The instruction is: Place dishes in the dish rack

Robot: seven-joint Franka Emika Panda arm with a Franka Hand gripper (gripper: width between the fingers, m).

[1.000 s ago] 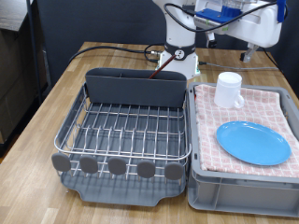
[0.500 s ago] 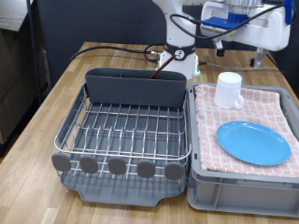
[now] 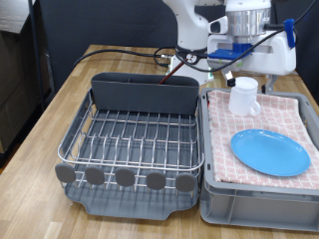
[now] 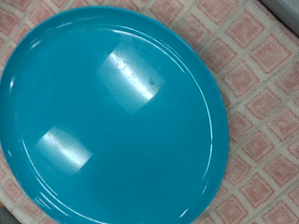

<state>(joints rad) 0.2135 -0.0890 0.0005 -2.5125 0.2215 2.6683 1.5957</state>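
The silver wire dish rack [image 3: 135, 139] sits on its dark grey tray, with the tall grey compartment [image 3: 145, 95] at its far side. A dark brown wooden spoon handle [image 3: 170, 68] sticks up out of that compartment. The white mug [image 3: 244, 97] and the round light-blue plate [image 3: 270, 151] rest on the pink checkered cloth of the grey crate [image 3: 214, 204]. My gripper [image 3: 239, 72] hangs just above and behind the mug and holds nothing that I can see. The wrist view is filled by the plate [image 4: 107, 117] on the cloth; no fingers show there.
The rack's grey discs [image 3: 125, 177] line its near edge. The crate stands against the rack on the exterior view's right. Black cables [image 3: 120, 52] lie on the wooden table [image 3: 50, 119] behind the rack, by the robot base [image 3: 189, 60].
The hand has come down to just above the mug. Mug, plate and spoon have not moved.
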